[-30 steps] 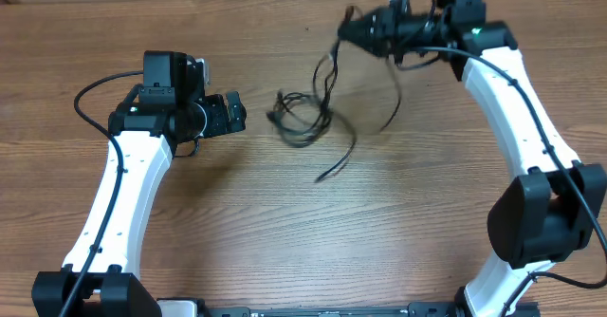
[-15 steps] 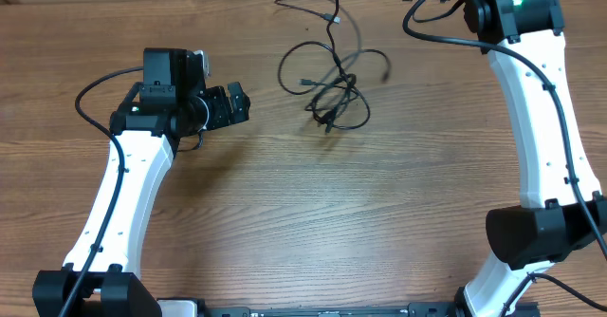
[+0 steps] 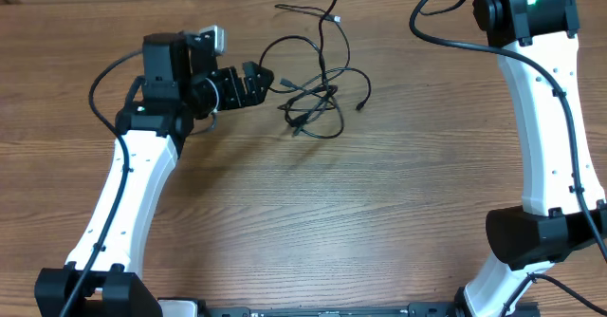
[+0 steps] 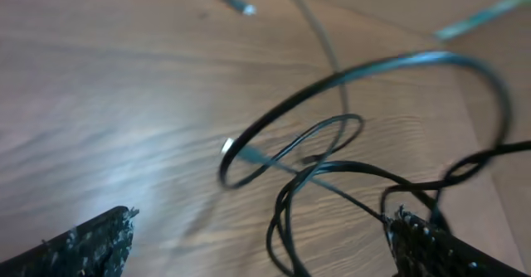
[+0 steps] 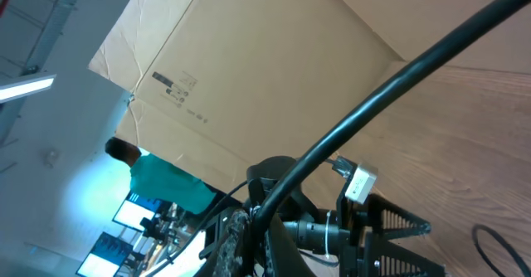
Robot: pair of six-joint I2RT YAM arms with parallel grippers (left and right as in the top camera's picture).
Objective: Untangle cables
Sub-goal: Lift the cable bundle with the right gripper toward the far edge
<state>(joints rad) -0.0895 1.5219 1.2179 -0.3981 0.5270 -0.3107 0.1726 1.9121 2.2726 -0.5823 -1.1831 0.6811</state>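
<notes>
Left gripper [image 3: 267, 76] wide apart beside the cables [image 3: 318, 97], arm outstretched rightward; right gripper closed, beyond the top edge.

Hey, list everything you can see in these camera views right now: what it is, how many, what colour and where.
cables: a few, exact count unclear, black, tangled, hanging over the table's far middle, one strand running past the top edge
table: one, brown wood, under everything
box: one, tan cardboard, background of the right wrist view
person: one, teal shirt, below the box in that view, far off
left arm: one, white and black, left side
right arm: one, white and black, right side
left tool: one, black, open, at the tangle's left edge
right tool: one, shut, beyond the overhead's top edge
</notes>
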